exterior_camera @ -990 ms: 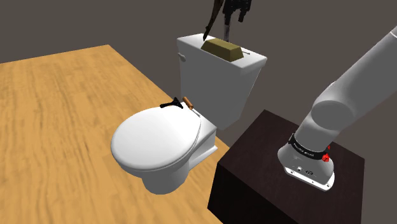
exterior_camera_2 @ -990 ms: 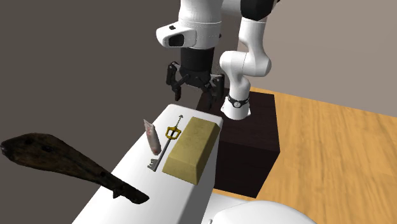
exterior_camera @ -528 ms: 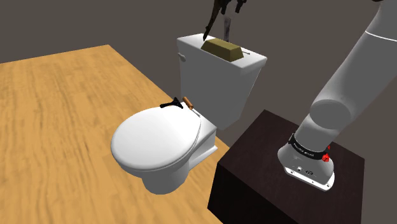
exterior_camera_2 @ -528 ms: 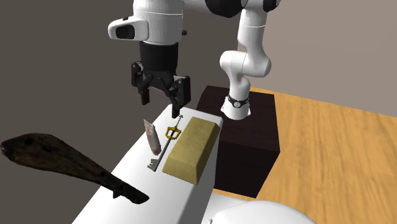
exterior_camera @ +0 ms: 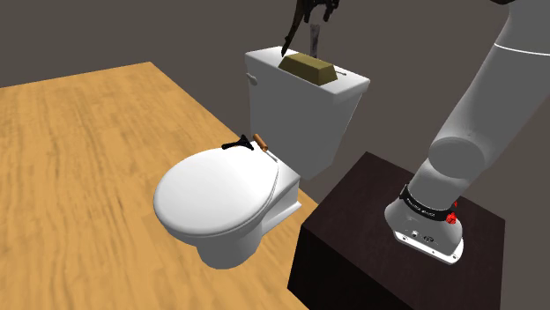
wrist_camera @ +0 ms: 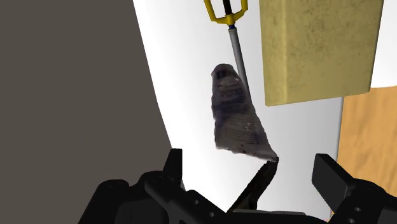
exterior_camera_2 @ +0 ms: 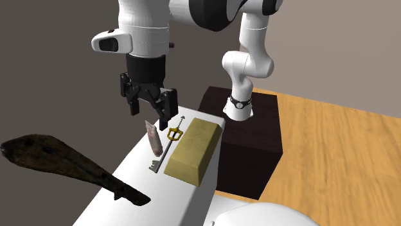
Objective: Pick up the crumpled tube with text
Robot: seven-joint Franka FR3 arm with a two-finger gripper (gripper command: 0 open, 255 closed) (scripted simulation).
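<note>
— On the white tank lid, just below the pincer: crumpled tube, wrinkled, printed, tapering at one end.
— Pincer?
— Spread wide, gripping nothing; shifted leftward in the second exterior view since a second ago.
— Beyond?
— Slim key with yellow bow beside the crumpled tube, then a matte gold block.
</note>
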